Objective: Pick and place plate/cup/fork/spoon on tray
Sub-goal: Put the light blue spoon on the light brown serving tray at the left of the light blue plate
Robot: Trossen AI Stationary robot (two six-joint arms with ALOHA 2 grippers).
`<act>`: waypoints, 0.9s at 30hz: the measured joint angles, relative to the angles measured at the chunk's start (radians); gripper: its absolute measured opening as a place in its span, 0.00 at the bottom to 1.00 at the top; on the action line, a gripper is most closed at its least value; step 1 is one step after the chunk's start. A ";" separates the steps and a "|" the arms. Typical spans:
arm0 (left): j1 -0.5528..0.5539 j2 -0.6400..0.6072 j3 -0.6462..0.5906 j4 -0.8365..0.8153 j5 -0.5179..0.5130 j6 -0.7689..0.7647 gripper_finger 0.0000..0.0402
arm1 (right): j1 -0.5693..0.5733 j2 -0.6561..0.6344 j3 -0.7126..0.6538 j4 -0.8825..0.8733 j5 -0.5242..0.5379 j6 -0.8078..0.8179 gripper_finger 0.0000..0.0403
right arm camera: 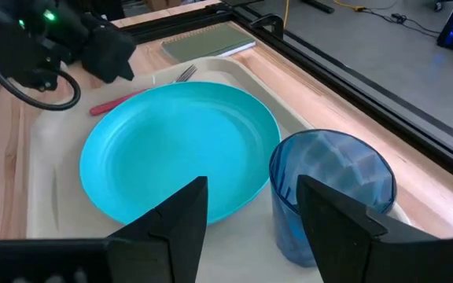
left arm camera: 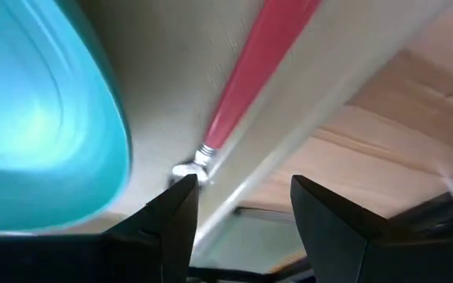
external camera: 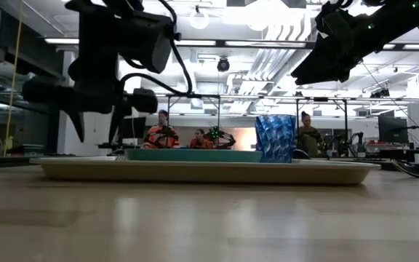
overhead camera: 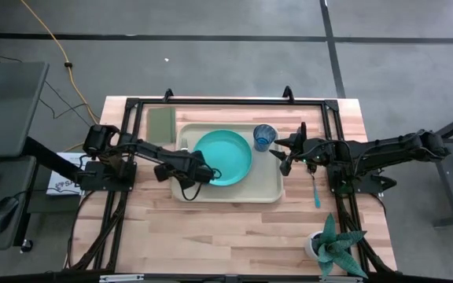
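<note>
The beige tray (overhead camera: 234,196) lies mid-table. On it lie the teal plate (overhead camera: 225,157), the blue cup (overhead camera: 264,137), upright at the far right corner, and the pink-handled fork (right arm camera: 120,101), left of the plate with its tines toward the far edge. The blue-handled spoon (overhead camera: 315,189) lies on the table right of the tray. My left gripper (left arm camera: 242,212) is open above the tray's left part, over the fork's neck (left arm camera: 203,156), clear of it. My right gripper (right arm camera: 250,212) is open and empty, above and just right of the cup (right arm camera: 333,192).
A small olive-green flat rectangle (overhead camera: 162,122) lies at the tray's far left. A potted plant (overhead camera: 333,248) stands at the near right corner. A black frame (overhead camera: 226,102) runs round the work area. People sit in the room beyond the table (external camera: 162,131).
</note>
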 joint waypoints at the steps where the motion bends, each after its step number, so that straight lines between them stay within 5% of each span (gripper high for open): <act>1: -0.005 0.000 0.003 -0.015 0.000 -0.027 0.46 | 0.000 0.000 0.000 0.000 0.000 0.000 0.47; 10: -0.031 -0.019 0.069 -0.162 0.095 -0.381 0.46 | 0.000 0.000 0.000 0.001 0.000 0.000 0.47; 13: -0.030 -0.056 0.128 -0.169 0.208 -0.478 0.46 | 0.000 -0.001 0.000 0.022 0.000 0.002 0.47; 16: -0.012 -0.120 0.179 -0.127 0.433 -0.555 0.46 | 0.000 -0.003 0.000 0.053 0.002 0.019 0.47; 22: 0.065 -0.377 0.141 0.270 0.815 -0.632 0.46 | 0.000 -0.004 0.000 0.060 -0.002 0.033 0.47; 27: 0.124 -0.605 -0.025 0.685 0.882 -0.673 0.46 | 0.000 -0.004 0.000 0.052 -0.006 0.054 0.47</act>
